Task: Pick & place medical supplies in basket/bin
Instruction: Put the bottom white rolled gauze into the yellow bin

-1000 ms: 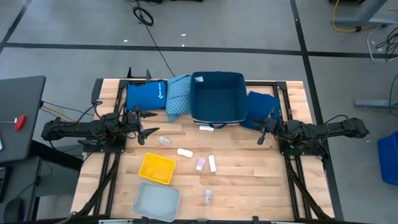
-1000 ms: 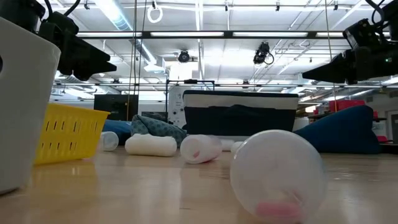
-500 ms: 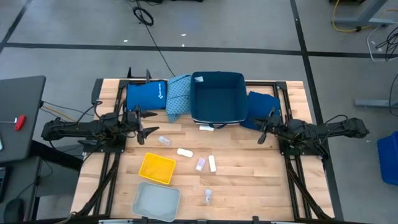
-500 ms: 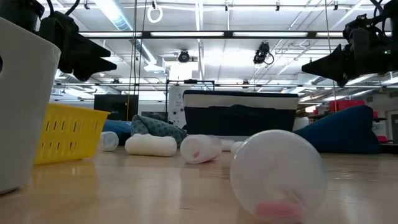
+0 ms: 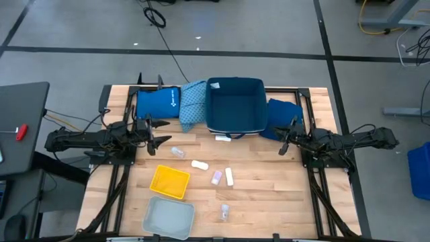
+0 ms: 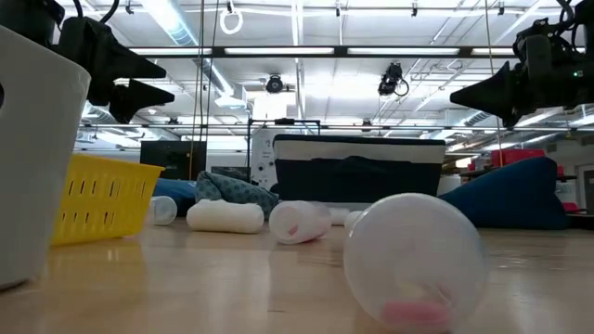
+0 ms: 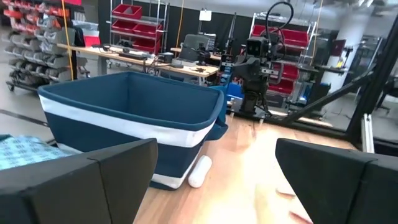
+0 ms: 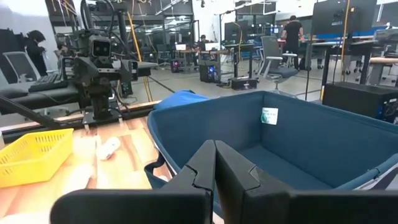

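Several small white tubes and clear vials lie on the wooden table: a tube (image 5: 224,138) by the blue basket (image 5: 235,106), a vial (image 5: 178,152), a white roll (image 5: 199,164), a pink-tinted vial (image 5: 216,177), a tube (image 5: 230,176) and a vial (image 5: 224,213). The teal patterned cloth (image 5: 193,103) leans on the basket's left wall. The dark blue cloth (image 5: 282,114) lies at the basket's right. My left gripper (image 5: 158,132) hovers open left of the vial. My right gripper (image 5: 282,141) hovers shut over the table right of the basket.
A blue pouch (image 5: 158,103) lies at the far left beside the teal cloth. A yellow basket (image 5: 169,181) and a pale grey bin (image 5: 169,217) stand near the front edge. In the low view a vial (image 6: 415,260) lies close in front, with the bin's wall (image 6: 37,158) at left.
My left gripper has stayed open. My right gripper has risen a little and stayed shut. The supplies, cloths and baskets have not moved.
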{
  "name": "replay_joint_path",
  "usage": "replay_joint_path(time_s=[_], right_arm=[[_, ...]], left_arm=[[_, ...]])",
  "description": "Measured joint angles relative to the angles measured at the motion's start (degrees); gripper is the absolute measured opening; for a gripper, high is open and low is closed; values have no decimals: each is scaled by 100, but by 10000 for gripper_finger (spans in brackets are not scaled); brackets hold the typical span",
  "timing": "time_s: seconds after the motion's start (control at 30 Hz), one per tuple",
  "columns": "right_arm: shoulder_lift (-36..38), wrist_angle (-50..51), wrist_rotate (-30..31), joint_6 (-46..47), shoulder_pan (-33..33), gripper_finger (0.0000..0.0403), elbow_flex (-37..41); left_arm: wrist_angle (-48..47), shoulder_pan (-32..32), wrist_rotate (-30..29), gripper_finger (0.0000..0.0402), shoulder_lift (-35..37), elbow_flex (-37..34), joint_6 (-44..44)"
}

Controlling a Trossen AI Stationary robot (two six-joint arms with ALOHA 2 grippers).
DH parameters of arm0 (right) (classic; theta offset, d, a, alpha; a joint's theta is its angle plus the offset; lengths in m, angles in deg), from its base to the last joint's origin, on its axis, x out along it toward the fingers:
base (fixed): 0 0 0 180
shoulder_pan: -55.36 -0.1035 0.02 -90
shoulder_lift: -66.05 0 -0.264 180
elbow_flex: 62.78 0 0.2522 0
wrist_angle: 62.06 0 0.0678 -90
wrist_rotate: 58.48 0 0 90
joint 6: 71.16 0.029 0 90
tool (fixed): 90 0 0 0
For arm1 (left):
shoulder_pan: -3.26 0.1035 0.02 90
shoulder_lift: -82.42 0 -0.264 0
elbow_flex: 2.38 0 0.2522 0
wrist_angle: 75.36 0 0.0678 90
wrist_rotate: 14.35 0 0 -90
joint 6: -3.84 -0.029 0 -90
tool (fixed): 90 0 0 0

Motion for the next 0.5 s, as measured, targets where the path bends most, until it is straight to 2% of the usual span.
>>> replay_joint_path(time_s=[0.17,0.27,0.33,0.5], right_arm=[[0,39,0,120,2,16,1],[0,69,-2,229,0,16,0],[0,159,-40,260,2,16,0],[-2,180,-752,261,0,16,0]], left_arm=[[-17,1,256,330,-7,-2,125],[-29,-1,716,330,-60,-1,-229],[41,-4,807,330,-87,-1,-385],[40,-2,806,330,-129,-2,-299]])
